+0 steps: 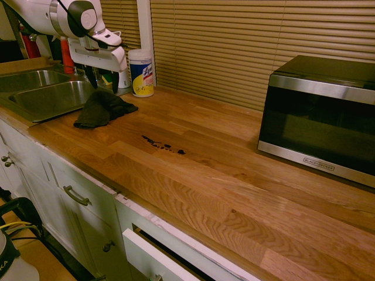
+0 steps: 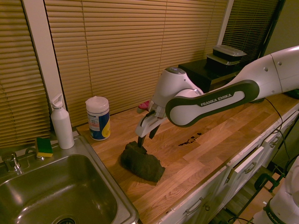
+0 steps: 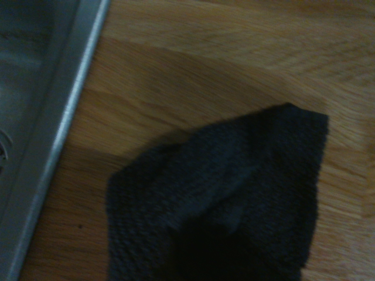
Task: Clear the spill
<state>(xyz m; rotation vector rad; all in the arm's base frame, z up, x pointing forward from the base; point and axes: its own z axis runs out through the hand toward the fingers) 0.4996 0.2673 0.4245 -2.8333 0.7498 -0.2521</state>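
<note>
First exterior view
Bench: wooden planks, front edge running along white cabinet drawers.
Spill: thin trail of small dark blotches, mid-bench, nearer the front edge than the blinds; well apart from the rag.
Rag: dark, bunched, at the bench's end just beside the sink rim.
Gripper: above the rag's back part, pointing steeply down, dark fingers spread apart, nothing between them.
Wipes canister: upright near the back edge, behind the rag.
Microwave: at the far end, against the blinds.

Second exterior view
Gripper: fingers parted, empty, tips right over the rag's top fold; contact not clear.
Rag: heaped near the front edge, close to the sink corner.
Spill: dark streak past the rag, under the arm's forearm.
Wipes canister: near the back edge.
White bottle: at the sink's back rim, sponge beside it.

Wrist view
Rag: dark knit cloth, blurred, on wood.
Sink: steel rim along one side, apart from the rag.
</note>
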